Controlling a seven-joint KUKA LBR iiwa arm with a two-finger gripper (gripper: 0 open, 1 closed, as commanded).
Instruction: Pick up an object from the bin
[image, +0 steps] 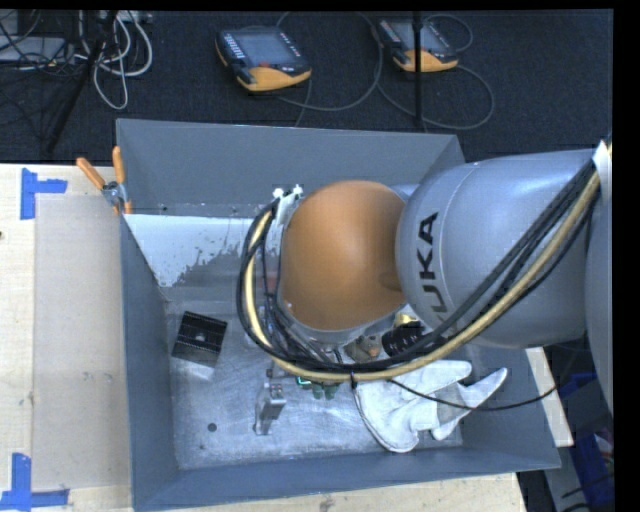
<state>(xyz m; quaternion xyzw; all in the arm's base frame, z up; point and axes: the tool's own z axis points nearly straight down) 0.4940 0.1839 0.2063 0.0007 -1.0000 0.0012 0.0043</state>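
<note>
My gripper (266, 410) reaches down below the orange wrist cover to the bin floor, in the front middle of the bin. A small black box (197, 337) lies to its upper left, apart from it. A crumpled white glove (420, 405) lies to its right by the front right corner, partly under the arm's cables. Nothing shows in the gripper.
The arm, its orange cover and its cable loops hide the middle and right rear of the bin. Bare grey floor lies around the gripper and along the front wall. The sloped left wall rises behind the black box.
</note>
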